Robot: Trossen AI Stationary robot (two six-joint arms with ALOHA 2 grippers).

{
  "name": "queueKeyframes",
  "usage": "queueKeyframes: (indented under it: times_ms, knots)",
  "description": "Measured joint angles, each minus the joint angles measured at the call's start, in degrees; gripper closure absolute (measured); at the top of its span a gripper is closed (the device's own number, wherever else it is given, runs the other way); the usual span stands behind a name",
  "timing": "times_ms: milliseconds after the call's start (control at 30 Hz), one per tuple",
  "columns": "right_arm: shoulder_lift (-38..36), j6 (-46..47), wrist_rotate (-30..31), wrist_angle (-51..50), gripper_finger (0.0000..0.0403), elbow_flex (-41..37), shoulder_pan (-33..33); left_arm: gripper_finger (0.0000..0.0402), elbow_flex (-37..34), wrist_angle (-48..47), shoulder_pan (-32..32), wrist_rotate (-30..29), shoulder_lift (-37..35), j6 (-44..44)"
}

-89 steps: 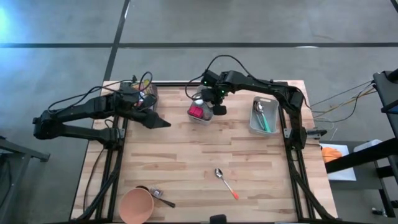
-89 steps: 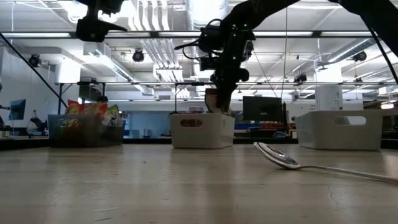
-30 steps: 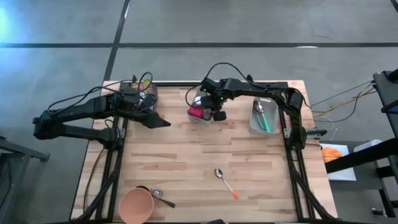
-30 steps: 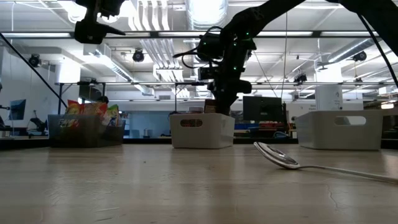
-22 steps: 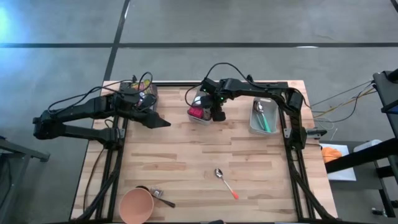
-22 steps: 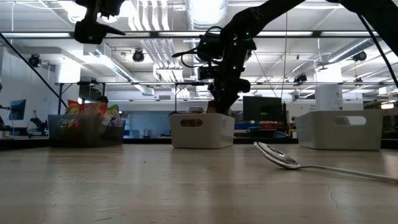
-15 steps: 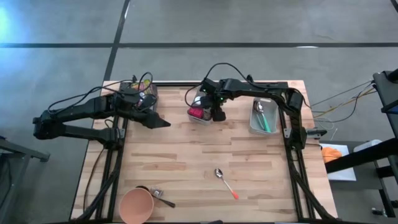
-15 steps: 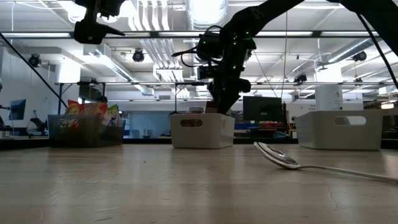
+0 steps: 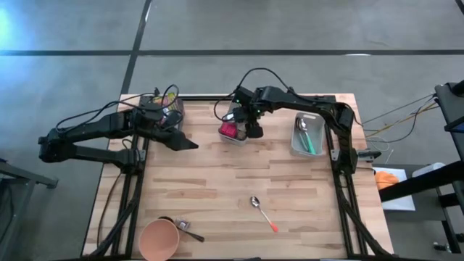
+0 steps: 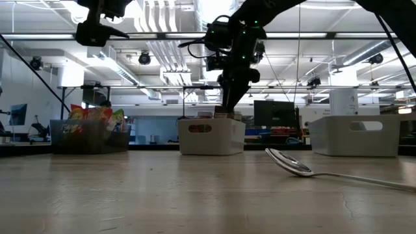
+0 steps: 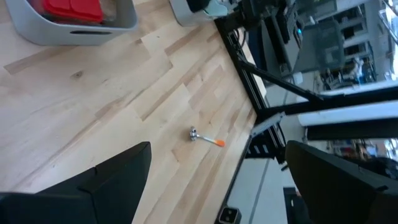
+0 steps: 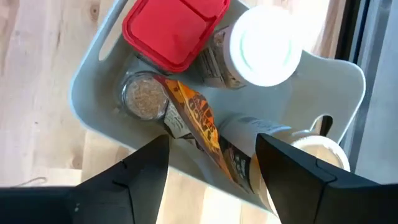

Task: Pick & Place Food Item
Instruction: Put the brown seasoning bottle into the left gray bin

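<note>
The table [image 9: 217, 188] is evenly lit from overhead in the high view, and only short, soft shadows are cast beside the arms. A pale blue glare is seen at that view's upper left corner. In the low view the room is backlit by bright ceiling strip lights [image 10: 162, 26], so the arms are reduced to dark silhouettes, and the near table surface appears soft, perhaps out of focus. Both wrist views are bright; their dark foreground fingers are rendered blurred.
</note>
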Motion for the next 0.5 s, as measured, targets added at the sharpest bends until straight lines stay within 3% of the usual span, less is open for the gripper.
queueKeyframes:
  times_ms: [500]
  knots:
    - [-1.82,5.14,-0.11,-5.43,0.0164,5.84,5.56,0.0025,0.00,-0.32,-1.00,6.72,0.00,11.46]
